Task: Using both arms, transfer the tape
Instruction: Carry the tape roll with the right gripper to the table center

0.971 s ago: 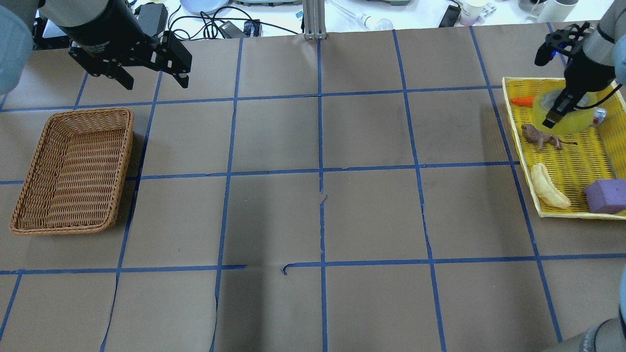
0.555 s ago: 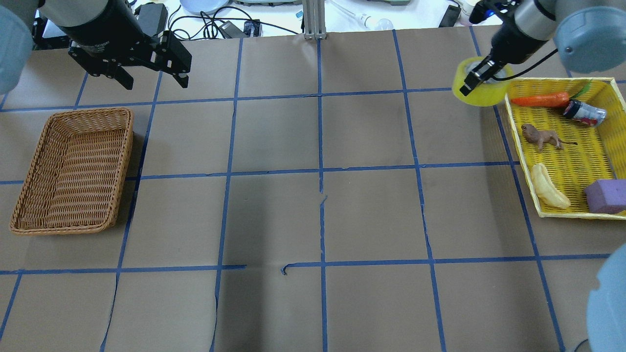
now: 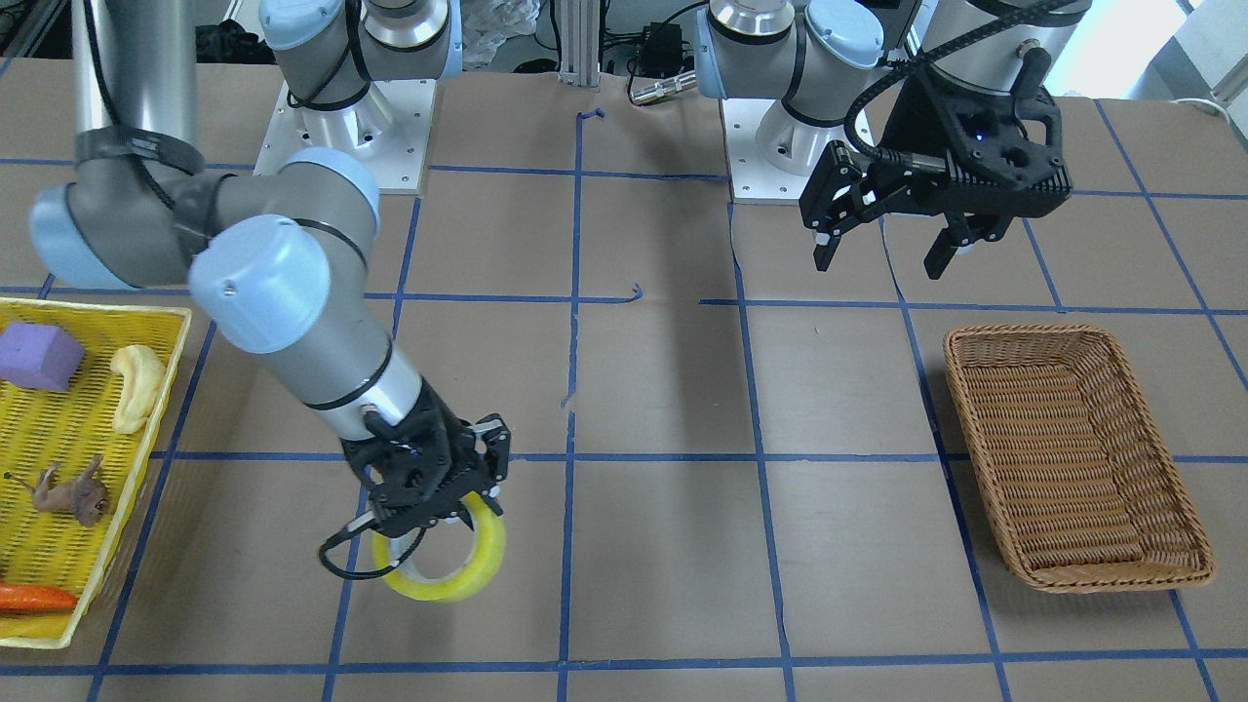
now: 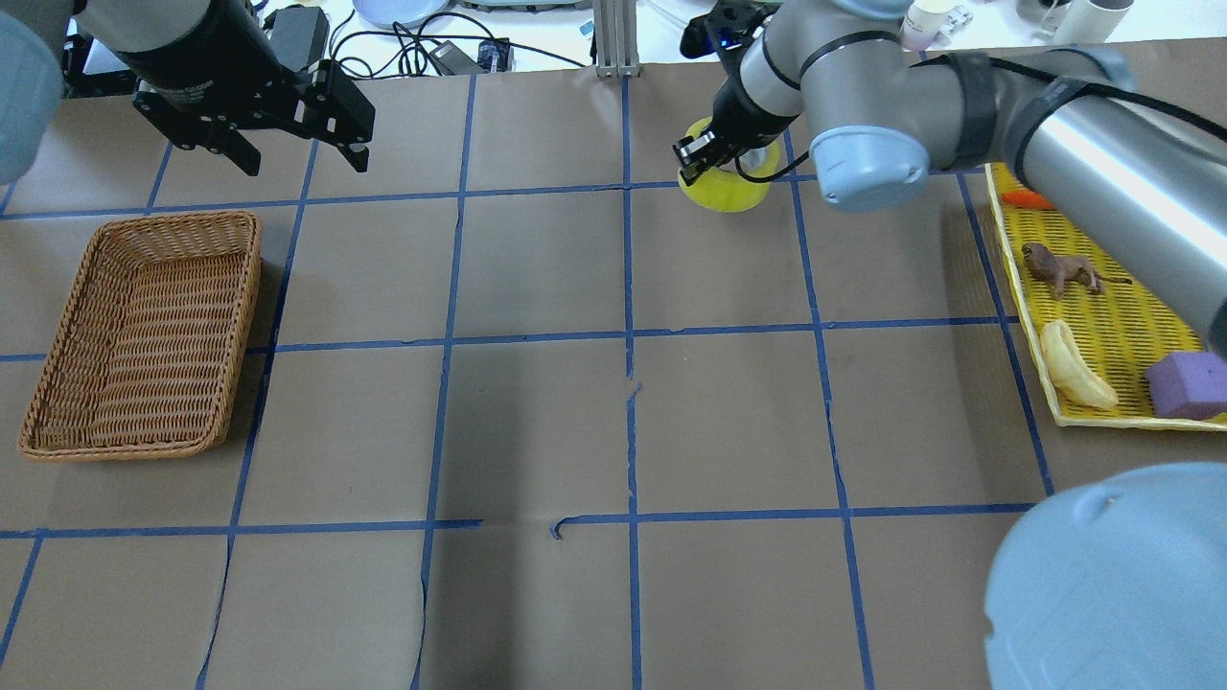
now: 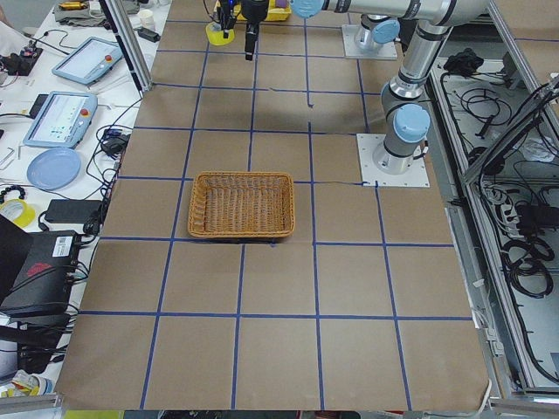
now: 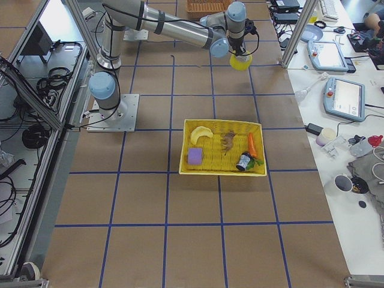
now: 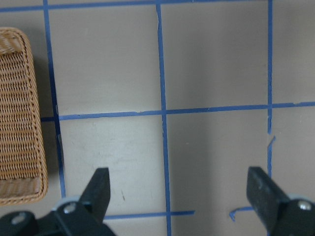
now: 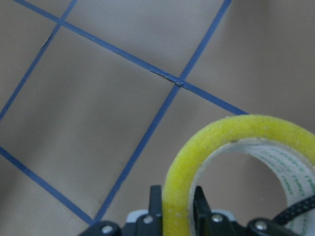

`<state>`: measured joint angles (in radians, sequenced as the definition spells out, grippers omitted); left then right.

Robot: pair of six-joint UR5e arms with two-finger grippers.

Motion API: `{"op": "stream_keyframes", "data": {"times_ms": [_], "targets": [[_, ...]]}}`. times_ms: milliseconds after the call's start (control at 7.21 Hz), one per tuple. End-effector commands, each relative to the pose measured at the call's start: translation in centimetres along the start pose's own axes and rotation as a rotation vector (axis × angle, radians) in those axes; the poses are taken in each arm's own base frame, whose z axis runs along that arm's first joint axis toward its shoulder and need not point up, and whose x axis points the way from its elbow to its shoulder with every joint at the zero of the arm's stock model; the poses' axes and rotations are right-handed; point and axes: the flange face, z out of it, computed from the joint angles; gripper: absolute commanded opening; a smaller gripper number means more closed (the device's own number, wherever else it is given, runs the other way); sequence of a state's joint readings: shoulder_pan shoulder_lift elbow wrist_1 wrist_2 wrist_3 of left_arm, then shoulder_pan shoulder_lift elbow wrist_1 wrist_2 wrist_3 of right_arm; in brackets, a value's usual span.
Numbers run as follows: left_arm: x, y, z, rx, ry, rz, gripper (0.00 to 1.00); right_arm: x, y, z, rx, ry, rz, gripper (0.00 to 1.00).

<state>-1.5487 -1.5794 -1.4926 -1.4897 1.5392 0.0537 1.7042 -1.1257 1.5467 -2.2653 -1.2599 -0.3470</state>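
Right arm: right gripper is pinching the tape by the roll's wall. In the right wrist view the yellow wall sits between the two fingers, one finger on the outer face and the other inside the whitish core. Jaws pressed onto the wall, nearly together.

Tape position: the rest of the roll hangs beyond and below the fingertips, with the ring's opening facing roughly up. It appears to be carried clear of the table. In the overhead view it is over the far row of grid squares, just right of the central blue line and close to the table's far edge. It is well apart from the yellow tray on the right and well apart from the wicker basket on the left.

Left arm: left gripper is spread wide with nothing between the fingers. It hovers over the far left part of the table, just beyond the basket's far end.

Tray contents seen: brown lion toy, pale banana-like toy, purple block and an orange carrot partly hidden by the right arm
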Motion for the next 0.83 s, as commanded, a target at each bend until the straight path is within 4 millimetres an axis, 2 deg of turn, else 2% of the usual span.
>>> {"op": "stream_keyframes", "data": {"times_ms": [0,139,277,416,555,693], "targets": [[0.0,0.0,0.0,0.000,0.000,-0.001,1.00,-5.4,-0.3,3.3,-0.001,0.017,-0.030,0.00],[0.0,0.0,-0.1,0.001,0.000,-0.001,1.00,-7.2,0.0,4.3,0.071,0.024,-0.080,0.00],[0.0,0.0,-0.1,0.001,0.000,-0.001,1.00,-8.1,1.1,6.1,0.115,0.021,-0.121,0.00],[0.0,0.0,-0.1,0.003,0.000,-0.001,1.00,-8.0,2.1,7.7,0.090,0.017,-0.153,0.00],[-0.1,0.0,-0.1,0.001,-0.001,-0.001,1.00,-7.3,2.8,10.5,0.045,0.013,-0.179,0.00],[0.0,0.0,-0.1,0.001,0.000,-0.001,1.00,-7.0,2.7,11.4,0.043,0.015,-0.179,0.01]]}}
